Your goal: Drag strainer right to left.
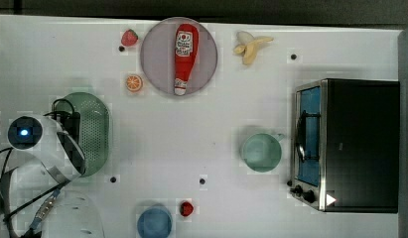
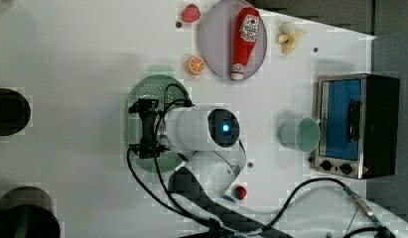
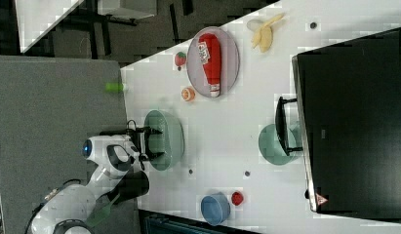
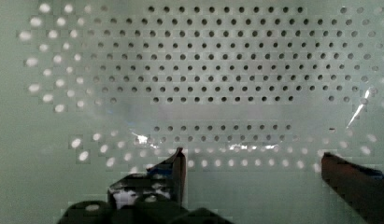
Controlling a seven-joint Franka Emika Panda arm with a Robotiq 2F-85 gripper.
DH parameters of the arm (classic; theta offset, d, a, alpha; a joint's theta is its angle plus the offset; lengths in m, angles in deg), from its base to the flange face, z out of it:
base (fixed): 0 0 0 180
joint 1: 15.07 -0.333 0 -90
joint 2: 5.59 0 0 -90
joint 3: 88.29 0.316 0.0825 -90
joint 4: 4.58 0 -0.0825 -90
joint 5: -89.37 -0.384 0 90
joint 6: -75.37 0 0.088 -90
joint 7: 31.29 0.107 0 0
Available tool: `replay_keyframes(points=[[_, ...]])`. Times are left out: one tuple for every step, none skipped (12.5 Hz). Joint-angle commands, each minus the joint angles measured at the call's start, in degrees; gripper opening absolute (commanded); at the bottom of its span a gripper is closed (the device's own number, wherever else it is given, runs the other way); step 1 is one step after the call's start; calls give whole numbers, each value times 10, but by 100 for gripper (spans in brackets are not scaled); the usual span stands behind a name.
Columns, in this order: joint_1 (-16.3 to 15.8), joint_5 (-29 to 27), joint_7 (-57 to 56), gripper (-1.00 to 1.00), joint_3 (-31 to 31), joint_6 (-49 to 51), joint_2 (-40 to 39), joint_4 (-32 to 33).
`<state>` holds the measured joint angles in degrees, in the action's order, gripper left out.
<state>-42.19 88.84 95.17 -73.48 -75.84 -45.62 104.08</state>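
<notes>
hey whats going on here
A robot arm has its gripper down inside the mint-green strainer, jaws open, gripping nothing. The strainer sits at the top view's left side of the white table. Elsewhere on the table are a grey plate with a ketchup bottle lying on it, a green cup beside a toaster oven, a blue bowl, a banana and small toy fruits.

The red ketchup bottle (image 1: 184, 54) carries a white label, its print too small to read; nothing else bears text.
</notes>
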Motion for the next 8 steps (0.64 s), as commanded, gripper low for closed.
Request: replay_keyframes(points=[[11, -15, -44, 100, 3, 90, 78, -14], [16, -15, -82, 100, 1, 136, 110, -14], [22, -15, -126, 100, -2, 184, 142, -13], [28, -15, -176, 100, -9, 224, 177, -13], [35, -15, -228, 100, -18, 266, 213, -13], [41, -15, -277, 100, -31, 311, 251, -12], [48, -15, -331, 100, -46, 351, 289, -12], [54, -15, -383, 100, -66, 384, 327, -12]])
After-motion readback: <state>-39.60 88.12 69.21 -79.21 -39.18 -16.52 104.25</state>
